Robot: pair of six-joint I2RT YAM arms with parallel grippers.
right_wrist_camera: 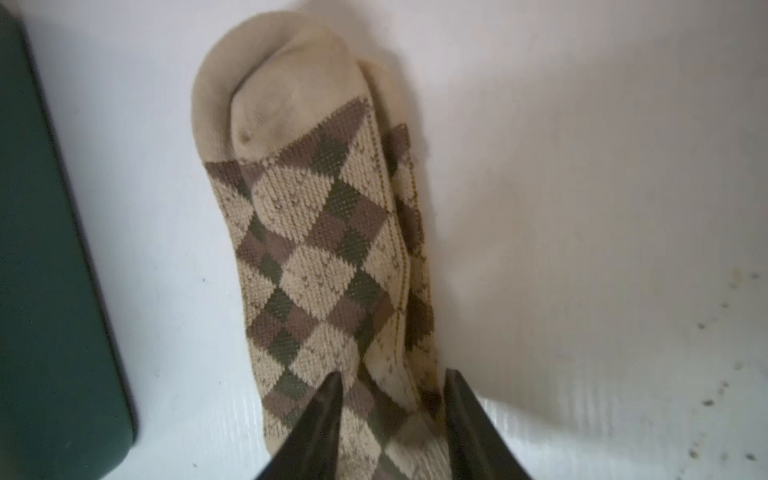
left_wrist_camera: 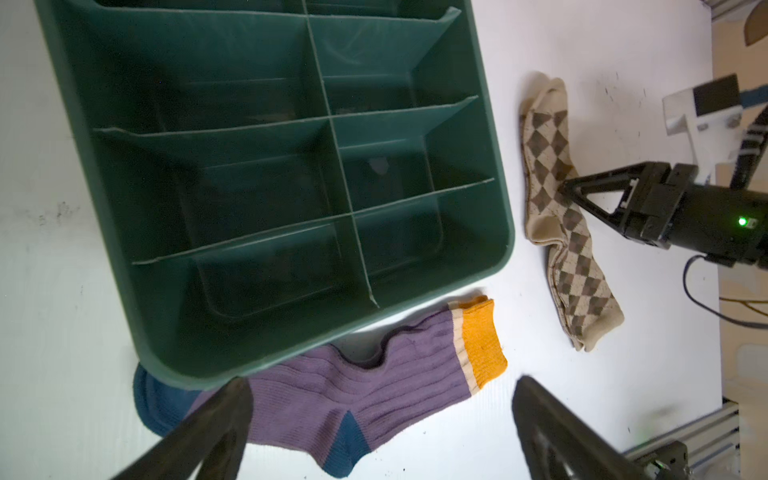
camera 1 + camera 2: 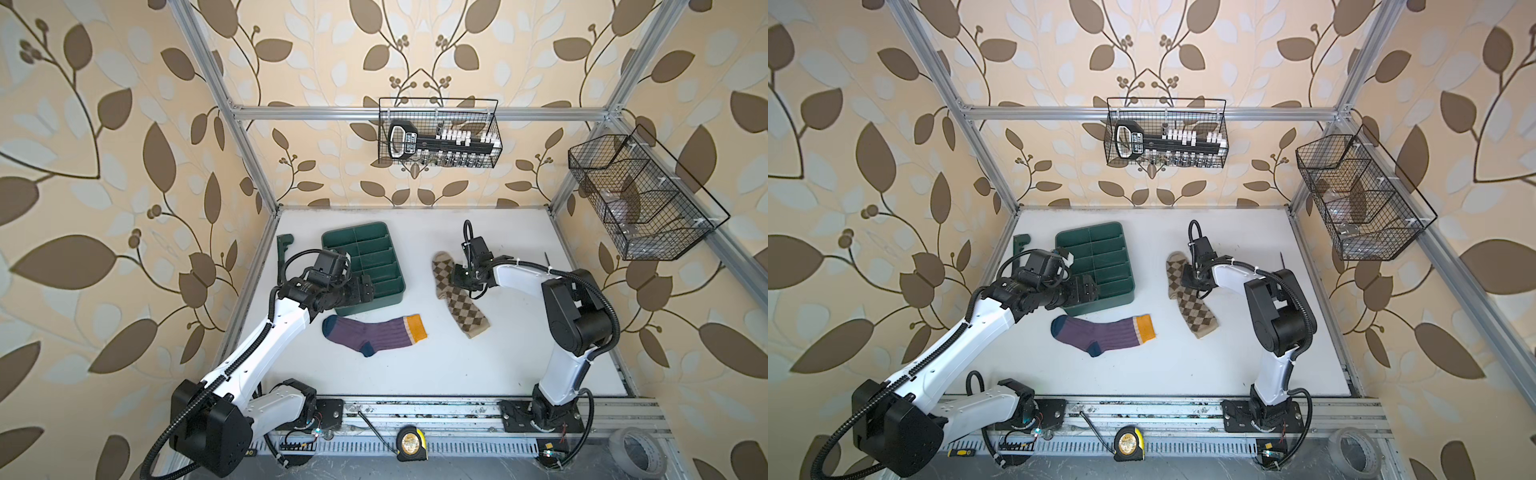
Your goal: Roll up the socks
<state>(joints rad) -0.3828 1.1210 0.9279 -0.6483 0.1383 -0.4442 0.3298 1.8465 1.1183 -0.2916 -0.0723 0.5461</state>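
The purple ribbed sock (image 3: pixel 374 334) (image 3: pixel 1104 332) (image 2: pixel 353 390) lies flat near the table's middle, navy toe to the left and yellow cuff to the right. The tan-and-brown argyle sock (image 3: pixel 467 311) (image 3: pixel 1196 311) (image 2: pixel 582 291) (image 1: pixel 316 232) lies to its right, bent at the heel. My right gripper (image 3: pixel 457 276) (image 3: pixel 1187 276) (image 2: pixel 565 187) (image 1: pixel 392 376) is down on the argyle sock's middle. Its jaws stand apart with a fold of fabric between the tips. My left gripper (image 3: pixel 368 291) (image 3: pixel 1090 291) (image 2: pixel 382 381) hovers wide open over the tray's near corner, above the purple sock's toe end.
A green divided tray (image 3: pixel 397 262) (image 3: pixel 1128 262) (image 2: pixel 496 166) (image 1: pixel 50 291) sits at the back left, close to the purple sock. A green tool (image 3: pixel 284 249) lies by the left wall. Wire baskets (image 3: pixel 440 133) (image 3: pixel 640 195) hang on the walls. A tape measure (image 3: pixel 411 444) rests on the front rail.
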